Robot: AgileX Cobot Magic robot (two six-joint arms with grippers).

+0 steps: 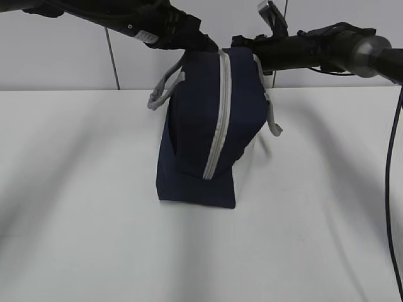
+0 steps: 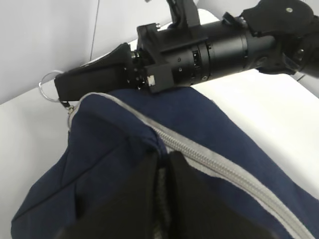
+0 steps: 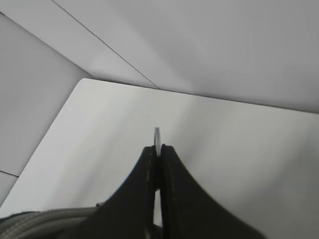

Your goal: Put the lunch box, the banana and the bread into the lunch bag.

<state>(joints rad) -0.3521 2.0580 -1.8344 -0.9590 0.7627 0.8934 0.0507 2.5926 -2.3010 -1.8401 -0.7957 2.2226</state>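
Observation:
The navy lunch bag (image 1: 195, 126) stands upright mid-table, its grey zipper (image 1: 217, 119) running down the front and looking closed. My left gripper (image 1: 209, 45) is at the bag's top left, shut on a fold of the navy fabric (image 2: 162, 167) beside the zipper (image 2: 224, 169). My right gripper (image 1: 238, 43) is at the bag's top from the right, shut on the zipper's ring pull (image 3: 157, 134). The left wrist view shows it too (image 2: 46, 85), past the right gripper's fingers (image 2: 87, 82). The lunch box, banana and bread are out of view.
The bag's grey handles hang at its left (image 1: 160, 91) and right (image 1: 274, 123). The white table (image 1: 75, 207) surrounds the bag, and a pale wall (image 1: 63, 56) rises behind it. A black cable (image 1: 391, 189) hangs along the right edge.

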